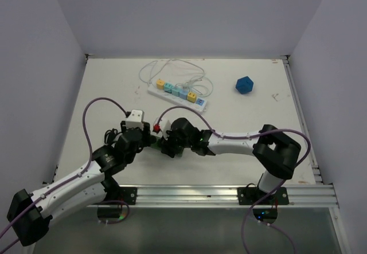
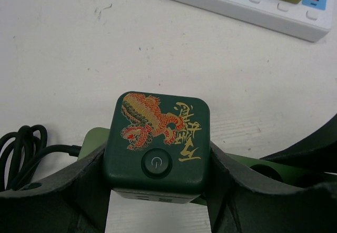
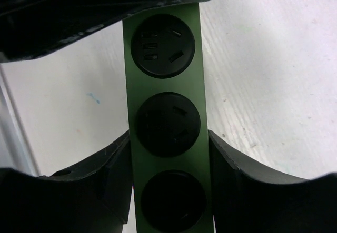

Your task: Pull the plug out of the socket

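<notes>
A dark green cube plug [image 2: 158,138] with a red-gold dragon and a power button stands over a light green socket strip [image 2: 93,139]. My left gripper [image 2: 158,183] is shut on the plug, one finger on each side. In the right wrist view my right gripper [image 3: 168,159] is shut on the green strip [image 3: 163,93], which shows three empty round black sockets. In the top view both grippers meet at the near middle, left gripper [image 1: 133,140] and right gripper [image 1: 172,143]. Whether the plug's pins sit in the strip is hidden.
A white power strip [image 1: 178,96] with coloured blocks and a loose white cable [image 1: 172,70] lies at the back middle. A blue polyhedron [image 1: 244,85] sits at the back right. A coiled black cable [image 2: 21,143] lies left of the plug.
</notes>
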`<action>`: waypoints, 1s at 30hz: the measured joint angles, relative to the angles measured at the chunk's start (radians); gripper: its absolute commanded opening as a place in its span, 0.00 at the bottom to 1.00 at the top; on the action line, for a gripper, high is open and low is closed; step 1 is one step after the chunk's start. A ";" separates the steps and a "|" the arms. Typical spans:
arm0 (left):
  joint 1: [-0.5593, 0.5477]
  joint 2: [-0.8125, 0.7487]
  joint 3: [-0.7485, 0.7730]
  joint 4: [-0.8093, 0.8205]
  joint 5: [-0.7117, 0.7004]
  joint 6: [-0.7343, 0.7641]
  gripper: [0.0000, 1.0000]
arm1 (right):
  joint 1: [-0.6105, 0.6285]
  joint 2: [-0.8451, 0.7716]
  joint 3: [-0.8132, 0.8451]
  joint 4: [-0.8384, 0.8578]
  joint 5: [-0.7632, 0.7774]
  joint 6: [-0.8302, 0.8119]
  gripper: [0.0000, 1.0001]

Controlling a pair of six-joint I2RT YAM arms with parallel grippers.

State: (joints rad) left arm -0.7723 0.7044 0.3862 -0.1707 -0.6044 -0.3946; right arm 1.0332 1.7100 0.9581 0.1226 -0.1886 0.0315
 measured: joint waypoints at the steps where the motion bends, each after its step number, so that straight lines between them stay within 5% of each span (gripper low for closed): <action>1: 0.000 0.026 0.014 -0.018 0.000 -0.006 0.00 | 0.023 -0.002 -0.008 0.006 0.051 -0.030 0.00; 8: -0.002 0.142 0.102 -0.069 0.040 -0.016 0.00 | 0.043 -0.049 -0.050 0.002 0.143 -0.055 0.00; 21: 0.006 -0.038 -0.011 0.103 0.041 0.008 0.00 | -0.143 -0.055 -0.056 0.051 -0.257 0.130 0.00; 30: 0.006 0.117 0.066 0.041 0.039 0.000 0.00 | -0.023 -0.086 -0.061 -0.009 0.011 -0.051 0.00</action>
State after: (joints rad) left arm -0.7662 0.8219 0.4522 -0.1299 -0.5652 -0.3943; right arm 1.0103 1.6241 0.8974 0.1139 -0.1780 -0.0196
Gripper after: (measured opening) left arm 0.630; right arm 0.531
